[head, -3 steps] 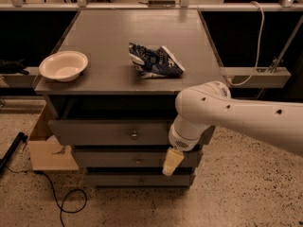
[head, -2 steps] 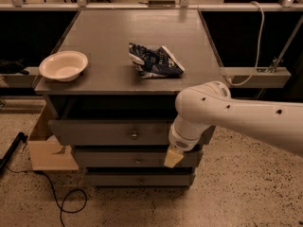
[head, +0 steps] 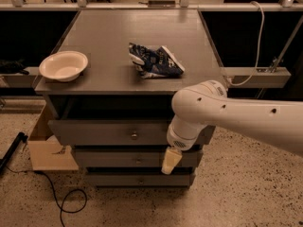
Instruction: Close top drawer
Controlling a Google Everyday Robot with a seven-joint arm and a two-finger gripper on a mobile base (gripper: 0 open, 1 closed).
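Note:
The top drawer [head: 104, 132] is the uppermost of three grey drawers in the cabinet. It stands pulled out a little, with a dark gap under the cabinet top, and has a small round metal knob [head: 134, 135] at its centre. My white arm reaches in from the right. My gripper [head: 170, 161] hangs down at the right part of the drawer fronts, its yellowish tip in front of the middle drawer [head: 118, 159], just below the top drawer's front. The arm's wrist covers the top drawer's right end.
On the cabinet top [head: 104, 46] lie a white bowl [head: 63, 65] at the front left and a crumpled blue chip bag [head: 155, 60] in the middle. A cardboard box [head: 47, 150] and a black cable [head: 57, 197] lie on the floor to the left. The bottom drawer [head: 132, 178] is below.
The gripper's tip has shifted only slightly in front of the drawers. The top drawer has not visibly moved.

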